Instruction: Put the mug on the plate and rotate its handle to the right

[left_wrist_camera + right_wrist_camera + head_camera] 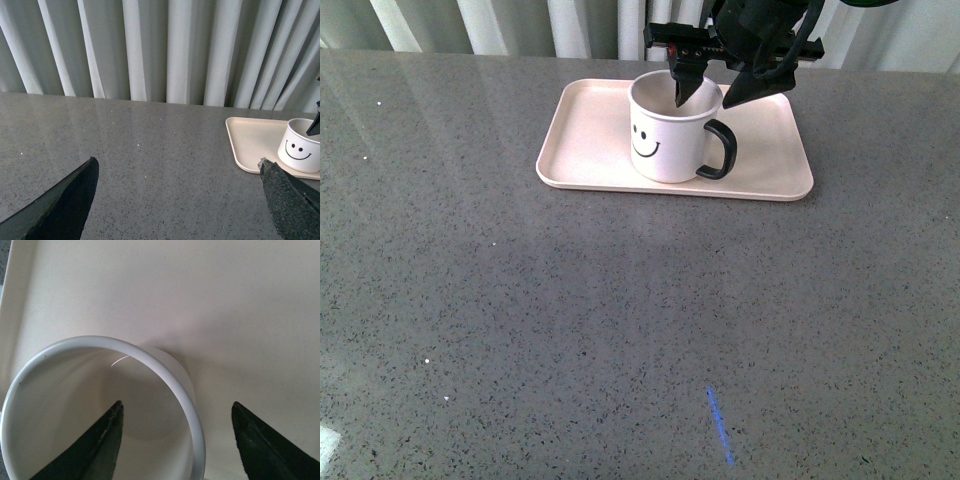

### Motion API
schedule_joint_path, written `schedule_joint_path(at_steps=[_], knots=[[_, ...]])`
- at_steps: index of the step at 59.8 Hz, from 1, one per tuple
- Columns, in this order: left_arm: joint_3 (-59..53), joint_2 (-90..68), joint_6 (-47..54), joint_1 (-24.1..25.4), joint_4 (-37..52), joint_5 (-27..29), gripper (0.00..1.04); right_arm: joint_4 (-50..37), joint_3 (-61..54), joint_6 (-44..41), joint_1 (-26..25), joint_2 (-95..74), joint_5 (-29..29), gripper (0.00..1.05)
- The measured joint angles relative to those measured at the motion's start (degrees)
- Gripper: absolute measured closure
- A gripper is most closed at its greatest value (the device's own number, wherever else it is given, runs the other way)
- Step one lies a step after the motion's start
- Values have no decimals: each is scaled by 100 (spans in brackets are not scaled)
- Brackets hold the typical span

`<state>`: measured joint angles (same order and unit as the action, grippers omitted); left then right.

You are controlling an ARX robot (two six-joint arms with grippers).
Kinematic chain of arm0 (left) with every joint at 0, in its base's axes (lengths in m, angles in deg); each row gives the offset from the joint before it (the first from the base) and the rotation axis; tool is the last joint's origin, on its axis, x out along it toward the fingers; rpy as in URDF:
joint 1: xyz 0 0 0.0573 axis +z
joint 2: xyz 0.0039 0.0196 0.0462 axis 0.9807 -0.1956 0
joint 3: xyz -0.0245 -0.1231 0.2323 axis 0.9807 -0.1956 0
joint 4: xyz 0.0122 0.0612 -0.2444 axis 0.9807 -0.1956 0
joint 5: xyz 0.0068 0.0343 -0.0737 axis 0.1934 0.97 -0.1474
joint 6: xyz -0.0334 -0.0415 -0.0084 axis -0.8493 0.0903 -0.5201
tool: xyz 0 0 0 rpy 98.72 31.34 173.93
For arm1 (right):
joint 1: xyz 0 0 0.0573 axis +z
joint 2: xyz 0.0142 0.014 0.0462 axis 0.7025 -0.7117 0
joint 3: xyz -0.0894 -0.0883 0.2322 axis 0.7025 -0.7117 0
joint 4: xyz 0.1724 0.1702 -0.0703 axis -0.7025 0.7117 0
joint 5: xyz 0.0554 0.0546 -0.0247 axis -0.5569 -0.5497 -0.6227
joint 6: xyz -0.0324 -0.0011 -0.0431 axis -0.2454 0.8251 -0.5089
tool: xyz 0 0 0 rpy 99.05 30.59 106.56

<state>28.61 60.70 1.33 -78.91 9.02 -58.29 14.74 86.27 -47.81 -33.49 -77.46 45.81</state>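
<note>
While the right pincer (704,102) stands open astride the rim of the mug (665,145), one finger dips inside the cup and the other hangs outside the wall, so it grips nothing that I can see. The mug sits directly beneath it on the plate (590,150), with the handle (720,150) just below the outer finger, pointing right. To my eye the job looks nearly done. The pincer should lift straight up with its fingers wide, so neither tip drags the wall. The left pincer (177,167) hangs open, well apart.

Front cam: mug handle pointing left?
No, the handle sticks out to the right of the mug, which stands on the plate.
</note>
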Motion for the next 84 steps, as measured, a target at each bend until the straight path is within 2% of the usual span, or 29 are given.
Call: schedule_joint_path(at_steps=[24, 40, 51, 59, 70, 84], knots=[[0, 0, 0, 0, 0, 0, 9, 197, 28, 46, -42, 2, -31, 104], [0, 0, 2, 0, 0, 0, 9, 645, 251, -485, -247, 76, -319, 103], [0, 0, 0, 0, 0, 0, 9, 1108, 798, -1458, -402, 107, -485, 103], [0, 0, 2, 0, 0, 0, 9, 1561, 1657, -2264, -452, -87, -647, 103], [0, 0, 0, 0, 0, 0, 9, 1679, 1961, -2979, -402, -304, -734, 103], [0, 0, 2, 0, 0, 0, 9, 1593, 1902, -3298, -358, -560, -813, 103]])
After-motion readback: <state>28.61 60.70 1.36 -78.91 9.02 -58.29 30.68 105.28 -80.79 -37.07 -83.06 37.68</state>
